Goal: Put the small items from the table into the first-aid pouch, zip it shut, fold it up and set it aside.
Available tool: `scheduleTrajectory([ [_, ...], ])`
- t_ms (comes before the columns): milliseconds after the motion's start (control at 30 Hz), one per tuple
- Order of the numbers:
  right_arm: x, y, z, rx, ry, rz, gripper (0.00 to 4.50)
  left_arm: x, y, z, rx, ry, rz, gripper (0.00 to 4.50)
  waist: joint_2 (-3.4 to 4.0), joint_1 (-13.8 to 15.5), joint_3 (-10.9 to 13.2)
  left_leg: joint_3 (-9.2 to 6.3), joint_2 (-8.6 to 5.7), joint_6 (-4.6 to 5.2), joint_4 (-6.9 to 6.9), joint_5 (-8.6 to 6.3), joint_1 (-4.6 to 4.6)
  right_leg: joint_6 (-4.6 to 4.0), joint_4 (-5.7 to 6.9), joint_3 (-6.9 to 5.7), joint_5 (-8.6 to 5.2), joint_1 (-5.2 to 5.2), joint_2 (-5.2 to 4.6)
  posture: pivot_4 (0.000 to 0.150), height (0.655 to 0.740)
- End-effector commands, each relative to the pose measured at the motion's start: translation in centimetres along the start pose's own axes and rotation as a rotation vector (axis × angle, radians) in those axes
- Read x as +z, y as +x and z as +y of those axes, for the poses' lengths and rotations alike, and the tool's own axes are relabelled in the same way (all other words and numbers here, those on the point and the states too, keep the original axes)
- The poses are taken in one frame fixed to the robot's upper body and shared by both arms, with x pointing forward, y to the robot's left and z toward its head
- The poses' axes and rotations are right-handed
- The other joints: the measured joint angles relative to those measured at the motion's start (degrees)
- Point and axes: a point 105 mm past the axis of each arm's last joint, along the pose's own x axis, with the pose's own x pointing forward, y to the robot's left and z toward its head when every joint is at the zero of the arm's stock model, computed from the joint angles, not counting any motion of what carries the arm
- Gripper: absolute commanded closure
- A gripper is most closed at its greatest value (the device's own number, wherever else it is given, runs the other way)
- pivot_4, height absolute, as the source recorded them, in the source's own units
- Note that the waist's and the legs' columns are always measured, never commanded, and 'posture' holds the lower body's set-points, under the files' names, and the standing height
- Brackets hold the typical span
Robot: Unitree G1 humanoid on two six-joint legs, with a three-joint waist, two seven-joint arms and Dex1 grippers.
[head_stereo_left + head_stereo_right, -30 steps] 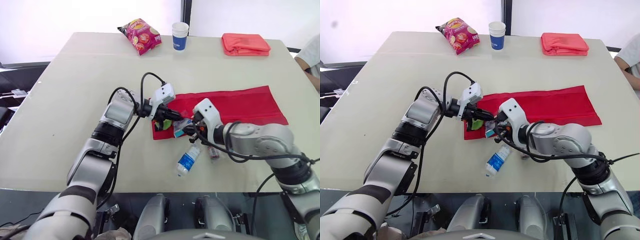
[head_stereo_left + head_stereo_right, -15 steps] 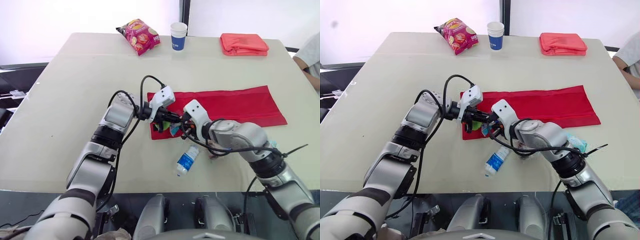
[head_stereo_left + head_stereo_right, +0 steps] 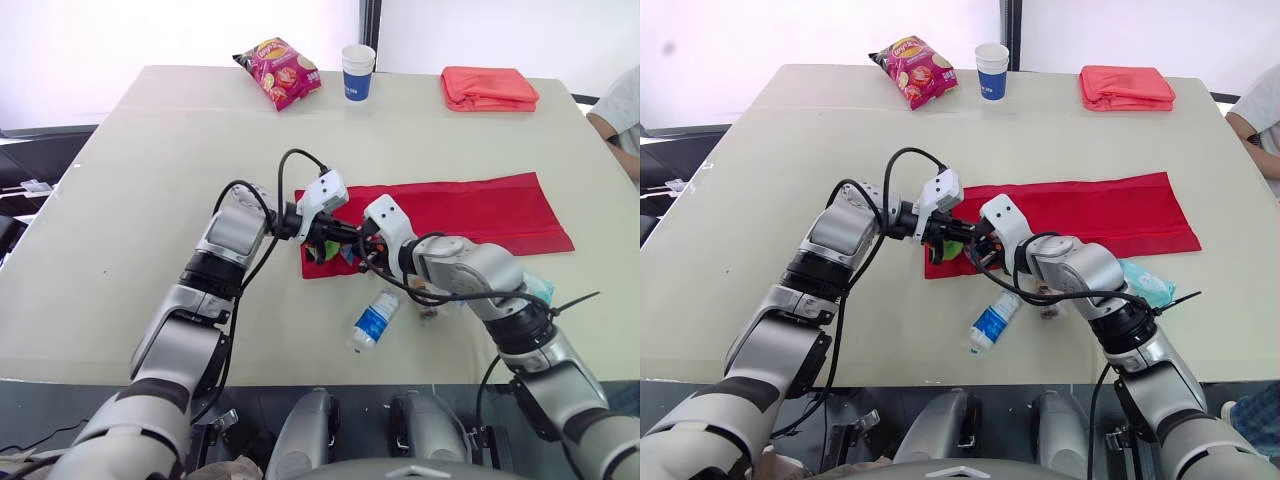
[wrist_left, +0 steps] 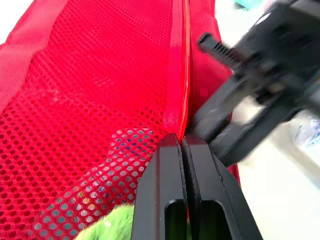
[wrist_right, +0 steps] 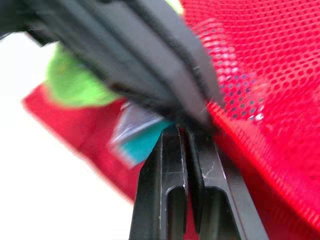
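Observation:
The red mesh first-aid pouch [image 3: 470, 210] lies unfolded on the table. My left gripper [image 3: 345, 232] is shut on the zipper edge [image 4: 176, 117] of its mesh flap at the pouch's left end. A green item [image 5: 70, 80] sits under the mesh there. My right gripper [image 3: 362, 250] is shut on a small teal packet [image 5: 137, 137], right against the left gripper's fingertips at the pouch opening. A small water bottle [image 3: 375, 322] and a small dark item [image 3: 430, 312] lie on the table in front of the pouch. A teal pack [image 3: 1143, 282] lies to the right of my right arm.
At the table's far edge are a chips bag [image 3: 280, 70], a blue and white paper cup [image 3: 359, 70] and a folded coral cloth [image 3: 490, 88]. A person's arm [image 3: 620, 115] shows at the right edge.
My right gripper has moved left and away from me with the teal packet, up to the held-open flap. The right elbow swung inward, uncovering the teal pack. The left gripper kept its hold.

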Motion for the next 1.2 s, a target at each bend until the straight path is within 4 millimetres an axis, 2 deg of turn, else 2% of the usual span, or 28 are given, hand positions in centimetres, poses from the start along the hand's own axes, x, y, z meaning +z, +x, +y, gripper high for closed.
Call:
scheduleTrajectory([
  [33, 1.4, -1.6, 1.7, 0.087, -0.02, -0.064, 4.33, 0.7, -0.1, -0.3, -0.01, 0.035, -0.018, 4.5, 0.0, 0.01, 0.0, 0.0, 0.0, 0.0, 0.0, 0.0, 0.0, 0.0, 0.0, 0.0, 0.0, 0.0, 0.0, 0.15, 0.7395],
  [200, 1.5, -1.1, 2.1, 0.1, 0.011, -0.08, 4.33, 0.6, -0.1, -0.3, -0.008, 0.029, -0.02, 4.5, 0.0, 0.0, 0.0, 0.0, 0.0, 0.0, 0.0, 0.0, 0.01, 0.0, 0.0, 0.01, 0.0, 0.0, 0.01, 0.15, 0.7395],
  [333, 1.3, 0.4, 2.4, 0.114, 0.046, -0.076, 4.33, 0.7, -0.1, -0.4, -0.009, 0.026, -0.023, 4.5, 0.0, -0.03, 0.0, 0.0, 0.0, 0.0, 0.0, 0.0, 0.02, 0.0, 0.0, 0.0, 0.0, 0.0, 0.01, 0.15, 0.7395],
  [500, 1.0, 1.9, 1.2, 0.018, 0.007, -0.064, 4.33, 0.9, -0.1, -0.7, -0.018, 0.022, -0.028, 4.5, 0.0, -0.04, 0.0, 0.01, -0.02, 0.0, 0.0, 0.0, 0.02, 0.0, 0.0, -0.01, 0.0, -0.01, 0.01, 0.15, 0.7395],
  [667, 2.3, 2.5, -0.7, -0.114, -0.003, -0.146, 4.33, 0.7, -0.2, -1.1, -0.025, 0.012, -0.024, 4.5, 0.0, -0.2, 0.0, 0.0, -0.01, -0.04, 0.0, 0.02, 0.04, 0.0, 0.0, 0.0, 0.0, -0.01, 0.02, 0.15, 0.7395],
  [767, 3.6, 2.8, -0.9, -0.133, -0.003, -0.223, 4.33, 0.5, -0.2, -1.5, -0.029, 0.005, -0.023, 4.5, 0.0, -0.26, 0.0, 0.0, 0.0, -0.06, 0.0, 0.03, 0.06, 0.0, -0.01, 0.01, 0.0, -0.02, 0.02, 0.15, 0.7395],
  [1000, 4.4, 3.6, -0.4, -0.161, -0.079, -0.272, 4.33, 0.0, -0.3, -1.3, -0.013, -0.021, -0.017, 4.5, 0.01, -0.34, 0.01, -0.01, -0.01, -0.08, 0.0, 0.04, 0.06, 0.0, -0.01, 0.0, 0.0, -0.03, 0.02, 0.15, 0.7395],
  [1200, 3.8, 2.4, 1.7, -0.021, -0.117, -0.258, 4.33, -0.2, -0.7, -0.8, 0.004, -0.055, -0.025, 4.5, 0.02, -0.13, 0.01, -0.02, -0.01, -0.08, 0.0, 0.05, 0.05, 0.0, -0.03, -0.01, 0.0, -0.03, 0.01, 0.15, 0.7395],
])
